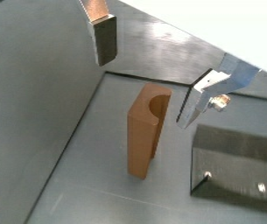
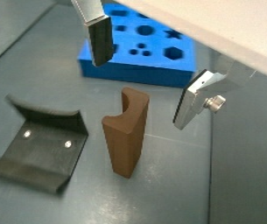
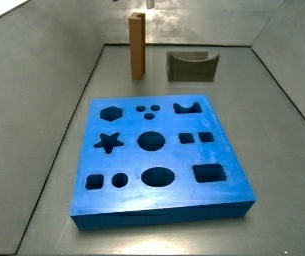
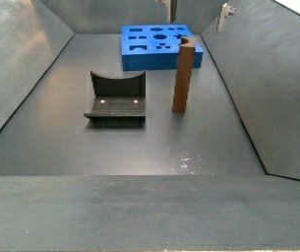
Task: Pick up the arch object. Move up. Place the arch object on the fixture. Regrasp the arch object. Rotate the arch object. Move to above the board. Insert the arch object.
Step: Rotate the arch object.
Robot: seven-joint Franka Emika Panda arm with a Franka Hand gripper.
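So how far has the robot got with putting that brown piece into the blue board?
Nothing looks done yet. The orange-brown arch block stands upright on the floor, ungrasped. In hand: the tool hangs open above it, fingers apart on either side. Left: picking it up, resting it on the dark grey scooped fixture, regrasping, rotating, then inserting it into the blue board with cut-outs.

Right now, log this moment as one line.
gripper: open, above arch object | arch object: upright on floor, ungrasped | fixture: beside it, apart | board: unfilled
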